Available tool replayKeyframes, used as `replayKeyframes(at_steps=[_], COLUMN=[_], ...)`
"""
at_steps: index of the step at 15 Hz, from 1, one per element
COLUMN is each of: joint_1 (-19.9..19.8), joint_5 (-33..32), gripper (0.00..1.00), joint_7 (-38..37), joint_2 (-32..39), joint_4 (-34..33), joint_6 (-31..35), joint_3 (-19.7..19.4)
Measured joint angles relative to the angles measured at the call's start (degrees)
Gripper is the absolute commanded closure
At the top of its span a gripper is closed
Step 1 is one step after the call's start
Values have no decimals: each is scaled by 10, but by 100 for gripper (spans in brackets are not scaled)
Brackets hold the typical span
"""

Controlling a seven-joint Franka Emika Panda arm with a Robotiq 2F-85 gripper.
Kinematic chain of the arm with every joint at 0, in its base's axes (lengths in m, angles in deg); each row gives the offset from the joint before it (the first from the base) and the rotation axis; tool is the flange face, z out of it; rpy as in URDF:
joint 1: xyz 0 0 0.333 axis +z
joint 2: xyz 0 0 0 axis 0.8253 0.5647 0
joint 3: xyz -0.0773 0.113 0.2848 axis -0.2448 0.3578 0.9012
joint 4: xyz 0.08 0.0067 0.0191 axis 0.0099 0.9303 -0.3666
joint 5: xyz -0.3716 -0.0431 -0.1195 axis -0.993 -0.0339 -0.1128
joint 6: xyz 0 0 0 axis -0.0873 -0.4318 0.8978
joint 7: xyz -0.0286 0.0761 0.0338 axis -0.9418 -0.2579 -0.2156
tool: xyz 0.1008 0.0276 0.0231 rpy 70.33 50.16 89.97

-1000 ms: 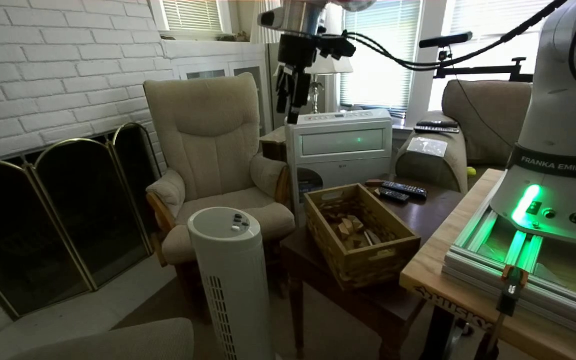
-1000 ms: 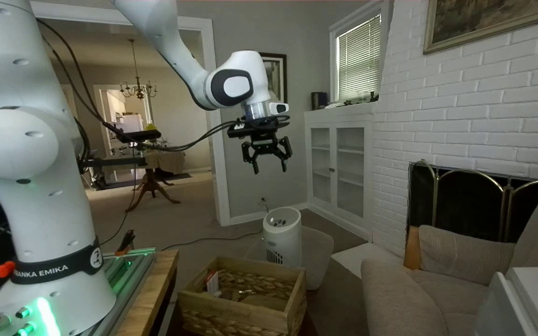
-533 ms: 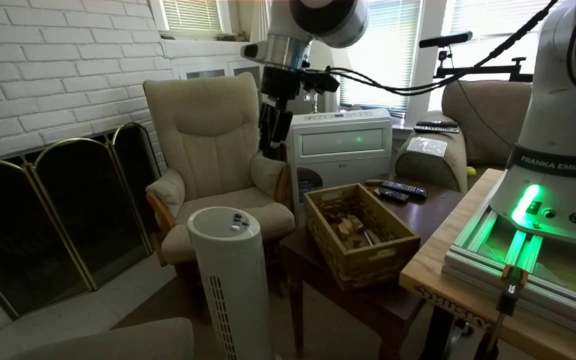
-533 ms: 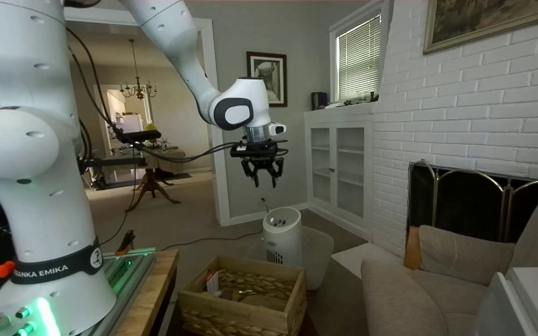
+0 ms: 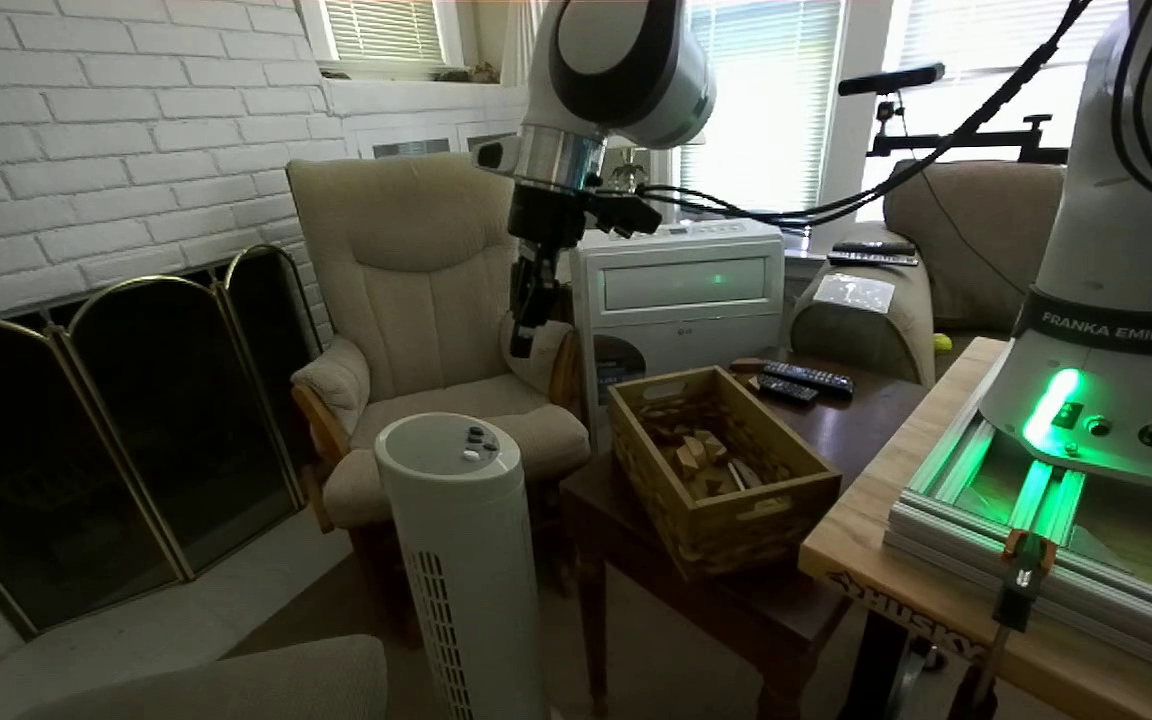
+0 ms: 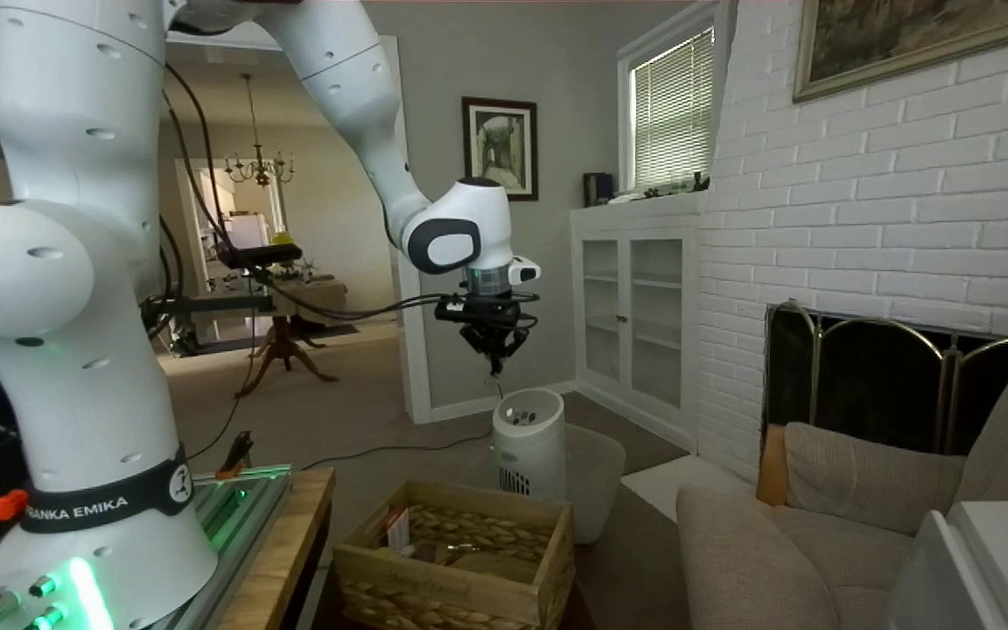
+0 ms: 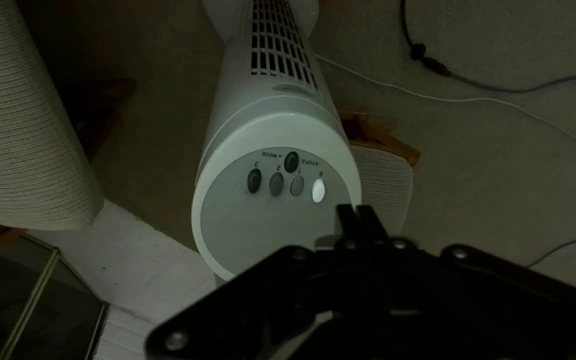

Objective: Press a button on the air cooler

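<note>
While claw (image 7: 356, 210) is hovering: fingertips (image 7: 346, 222) are pressing together
Air cooler (image 5: 476, 565): drifting aim could be mispressing close-set buttons (image 7: 276, 184)

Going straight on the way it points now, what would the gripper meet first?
Most likely the air cooler, at its top edge near the white button; depth is unclear, so the gripper might just slip past.
</note>
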Motion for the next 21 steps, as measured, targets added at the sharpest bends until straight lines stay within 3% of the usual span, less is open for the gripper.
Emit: replayKeyframes(at_steps=[8,15,21], joint_1=[-32,-54,-82], joint_5=[-9,-21,-58], gripper=[99,100,100], joint_7=[-34,-37,-46], joint_2=[52,60,120], joint_4=[-5,-10,-37], joint_6=[58,59,65], joint_3=[34,55,68])
